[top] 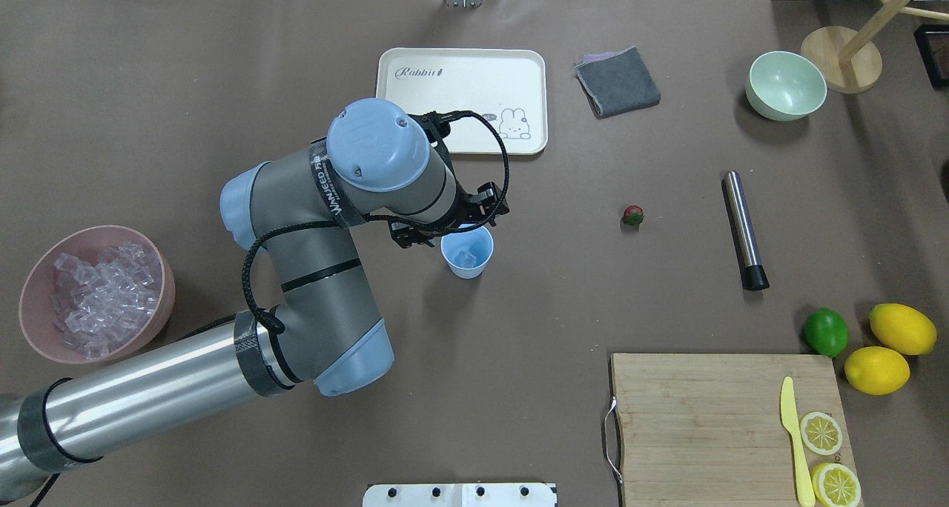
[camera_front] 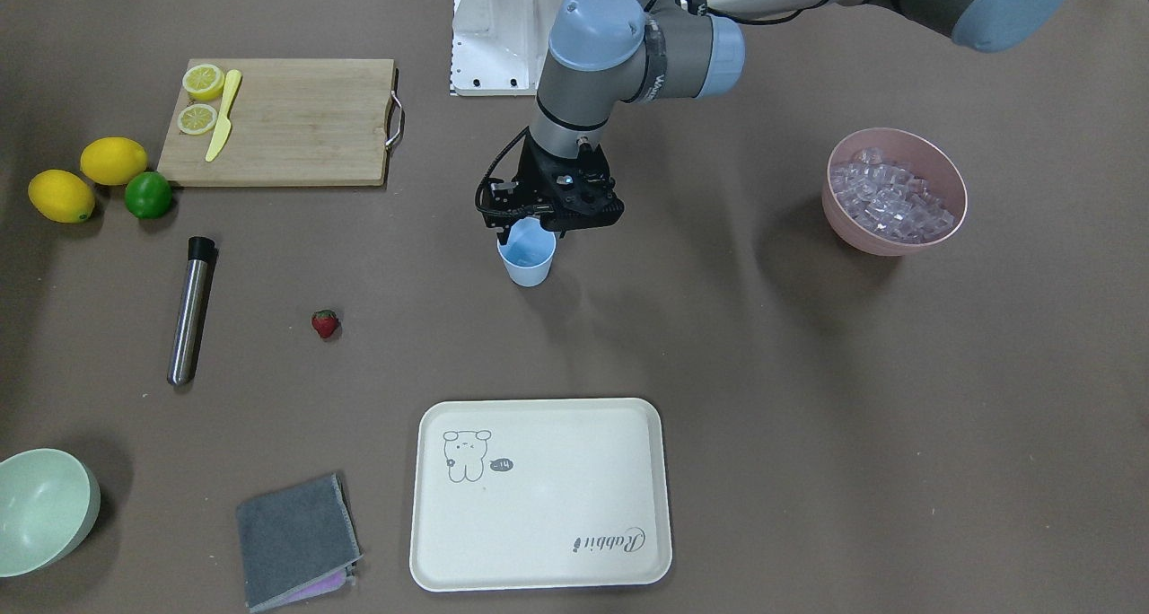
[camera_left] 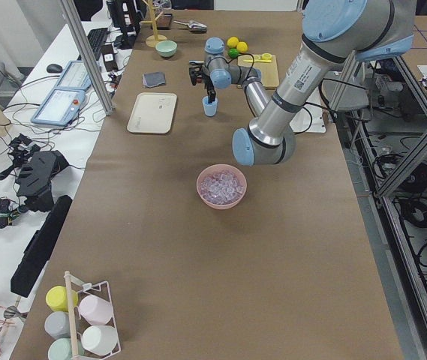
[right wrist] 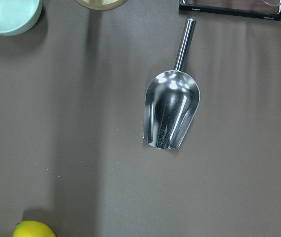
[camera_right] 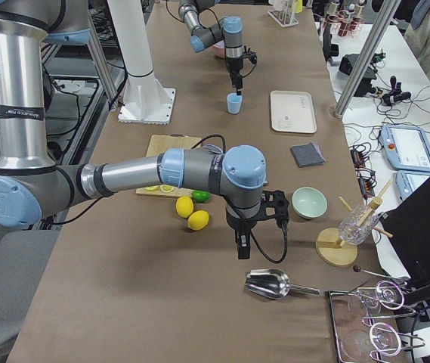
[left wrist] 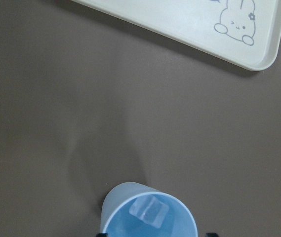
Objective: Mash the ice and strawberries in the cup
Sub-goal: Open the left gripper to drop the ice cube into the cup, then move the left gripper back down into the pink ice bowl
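Note:
The light-blue cup stands upright mid-table with one clear ice cube lying in its bottom. My left gripper hovers just above its rim, open, its fingertips just showing at either side of the cup in the left wrist view. More ice fills the pink bowl. The strawberry lies alone on the table, well away from the cup. My right gripper hangs far off above a steel scoop; I cannot tell whether it is open or shut.
A steel muddler lies beyond the strawberry. A cream tray, grey cloth and pale green bowl line the front edge. The cutting board holds lemon slices and a yellow knife; two lemons and a lime sit beside it.

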Motion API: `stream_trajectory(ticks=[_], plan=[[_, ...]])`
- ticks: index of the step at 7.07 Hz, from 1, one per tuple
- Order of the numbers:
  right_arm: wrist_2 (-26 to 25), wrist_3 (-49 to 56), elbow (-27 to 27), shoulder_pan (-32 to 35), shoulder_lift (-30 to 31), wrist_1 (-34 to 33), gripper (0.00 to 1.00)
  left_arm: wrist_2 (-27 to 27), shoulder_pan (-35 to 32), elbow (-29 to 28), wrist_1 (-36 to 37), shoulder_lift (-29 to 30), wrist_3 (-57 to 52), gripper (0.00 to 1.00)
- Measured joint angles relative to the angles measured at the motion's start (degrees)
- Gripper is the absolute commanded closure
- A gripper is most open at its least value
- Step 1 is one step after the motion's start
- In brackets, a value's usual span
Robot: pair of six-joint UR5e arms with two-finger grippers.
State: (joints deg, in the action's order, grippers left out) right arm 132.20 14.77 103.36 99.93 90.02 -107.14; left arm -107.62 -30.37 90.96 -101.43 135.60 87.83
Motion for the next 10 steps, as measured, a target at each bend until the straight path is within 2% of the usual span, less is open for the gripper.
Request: stream_trajectory(ticks=[2,7,10], plan=[[0.0,0.0,0.0,-0.1,-0.2,0.0,0.0,-1.1,-1.5,4.6,0.2,-4.5,-4.4,0.03],[0.2,-0.1,-0.4,-0.2,-0.4,0.0,0.0,-10.1,-9.7,16.1,0.0,-19.7,-16.8,0.03],[0.2,-0.1,-0.4,-0.2,-0.2,0.0,0.0,-18.1,-18.9,20.2,-1.7,-31.6,-31.3,0.03]])
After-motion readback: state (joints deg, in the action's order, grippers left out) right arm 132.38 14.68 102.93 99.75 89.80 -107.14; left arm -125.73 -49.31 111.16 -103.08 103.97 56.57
